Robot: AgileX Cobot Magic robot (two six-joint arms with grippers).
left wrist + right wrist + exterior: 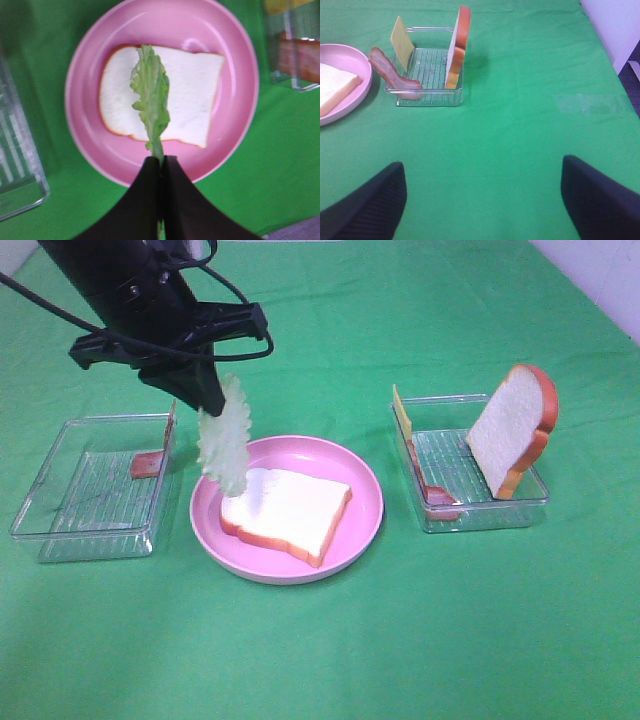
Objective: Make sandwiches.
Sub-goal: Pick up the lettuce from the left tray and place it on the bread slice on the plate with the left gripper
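Observation:
My left gripper (pixel 207 400) is shut on the stem of a pale green lettuce leaf (pixel 226 437), which hangs above the near-left part of a white bread slice (pixel 290 506) lying flat on the pink plate (pixel 366 525). The left wrist view shows the lettuce (pixel 152 95) dangling from the closed gripper (pixel 162 161) over the bread (pixel 195 95). In the right tray, another bread slice (pixel 515 428), a cheese square (pixel 402 414) and a bacon strip (pixel 432 490) lean upright. My right gripper (pixel 482 200) is open above bare green cloth, nothing between its fingers (pixel 367 202).
A clear tray (pixel 60 520) on the left holds one bacon strip (pixel 150 462). The right clear tray (pixel 480 515) stands right of the plate, also visible as the tray (pixel 427 97) in the right wrist view. Green cloth covers the table.

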